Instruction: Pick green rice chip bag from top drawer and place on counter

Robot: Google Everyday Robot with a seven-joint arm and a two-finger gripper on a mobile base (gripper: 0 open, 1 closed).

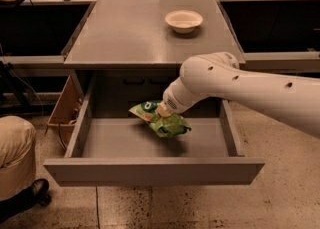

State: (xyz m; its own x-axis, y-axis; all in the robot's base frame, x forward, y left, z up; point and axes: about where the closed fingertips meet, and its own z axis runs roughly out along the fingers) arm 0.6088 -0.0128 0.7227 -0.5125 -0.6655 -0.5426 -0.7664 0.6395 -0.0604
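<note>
Touching green rice chip bag (170,124): gripper (161,111).

Plain grey, faintly reflective, on the counter (130,28); same flat grey on the top drawer (150,170). Cream-white on the bowl (184,20), at 1 o'clock on the counter. Glossy green with white lettering on the green rice chip bag (167,123). White with small dark dots along the arm (250,90); pale tan on the gripper (161,110), at the bag's 1 o'clock. Brown on the wooden box (62,108). Speckled beige across the floor (200,208).
</note>
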